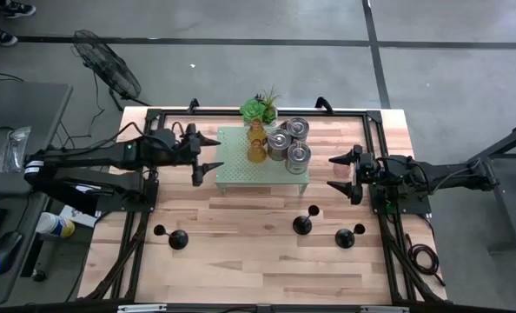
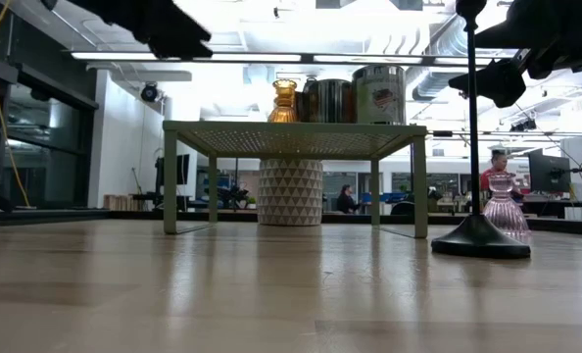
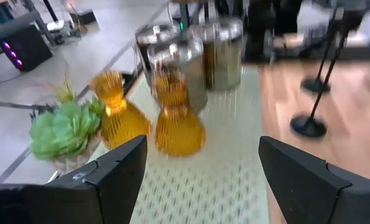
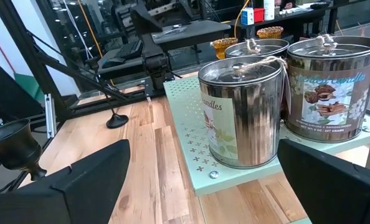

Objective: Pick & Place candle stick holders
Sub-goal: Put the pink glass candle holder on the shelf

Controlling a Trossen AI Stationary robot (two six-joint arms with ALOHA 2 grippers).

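Surface: wooden table point(image 1: 241, 252), pale green stand point(image 1: 241, 165) at its 12 o'clock.
Holders: amber pair point(image 3: 179, 121) upright on stand, beside silver tins point(image 4: 241, 112).
Left gripper point(image 1: 208, 153): wide, empty; amber pair at its 3 o'clock, nearer arm.
Right gripper point(image 1: 343, 174): wide, empty.

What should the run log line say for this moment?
left gripper: open, by pale green perforated stand | right gripper: open, facing silvery cylindrical tins | nothing held
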